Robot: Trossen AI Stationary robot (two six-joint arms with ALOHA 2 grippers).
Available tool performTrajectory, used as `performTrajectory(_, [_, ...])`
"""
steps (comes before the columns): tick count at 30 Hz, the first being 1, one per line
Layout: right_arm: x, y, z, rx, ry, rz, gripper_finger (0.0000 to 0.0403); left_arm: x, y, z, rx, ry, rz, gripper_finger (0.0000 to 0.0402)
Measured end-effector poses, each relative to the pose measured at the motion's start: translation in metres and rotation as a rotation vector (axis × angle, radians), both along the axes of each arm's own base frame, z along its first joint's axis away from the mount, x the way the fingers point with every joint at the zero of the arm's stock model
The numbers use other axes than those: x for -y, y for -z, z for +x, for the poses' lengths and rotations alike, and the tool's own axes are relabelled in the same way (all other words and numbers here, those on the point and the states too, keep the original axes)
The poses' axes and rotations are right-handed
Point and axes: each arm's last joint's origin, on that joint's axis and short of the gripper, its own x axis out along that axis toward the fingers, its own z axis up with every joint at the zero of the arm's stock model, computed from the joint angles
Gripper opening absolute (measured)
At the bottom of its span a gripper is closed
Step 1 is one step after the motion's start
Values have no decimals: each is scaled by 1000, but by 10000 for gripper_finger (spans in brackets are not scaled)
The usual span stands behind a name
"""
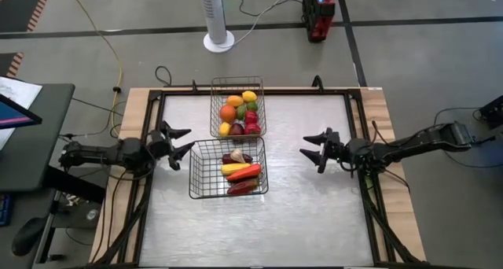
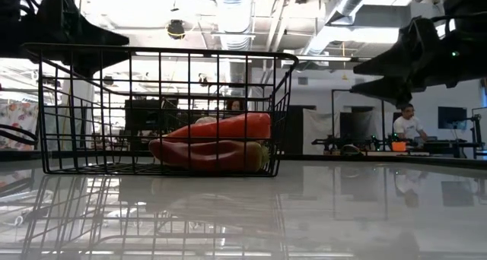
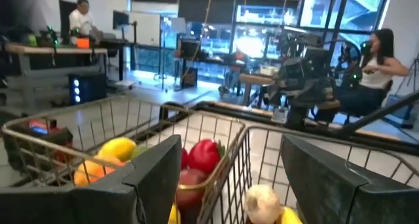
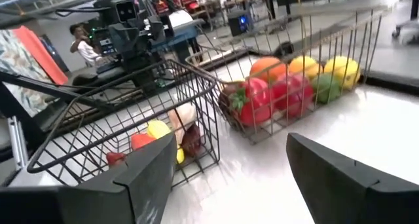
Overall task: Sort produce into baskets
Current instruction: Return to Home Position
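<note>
Two wire baskets stand in the table's middle. The silvery, narrower basket (image 1: 237, 108) at the far side holds round produce (image 1: 239, 114): orange, yellow, green, red and dark pieces. The darker, wider basket (image 1: 228, 169) nearer holds long produce (image 1: 242, 173): red and yellow pieces and a pale one. My left gripper (image 1: 182, 145) is open and empty, above the table just left of the dark basket. My right gripper (image 1: 312, 150) is open and empty, right of the baskets. The left wrist view shows both baskets ahead (image 3: 203, 155), and so does the right wrist view (image 4: 275, 86).
The table's raised frame (image 1: 355, 143) runs along the sides. A white tower fan base (image 1: 218, 39) and a red device (image 1: 319, 13) stand on the floor beyond the far edge. People sit at desks in the room behind (image 2: 407, 123). Bare tabletop (image 1: 314, 222) lies near and right.
</note>
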Motion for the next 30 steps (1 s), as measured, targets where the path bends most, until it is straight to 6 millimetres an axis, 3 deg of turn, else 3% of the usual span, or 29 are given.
performTrajectory(9, [-1, 3, 0, -4, -28, 117, 315, 0, 2, 0, -8, 2, -20, 249])
performTrajectory(16, [-3, -5, -7, 5, -130, -21, 315, 0, 2, 0, -6, 2, -28, 249])
performTrajectory(30, [-3, -8, -29, -9, -149, -51, 316, 0, 2, 0, -44, -8, 64, 249])
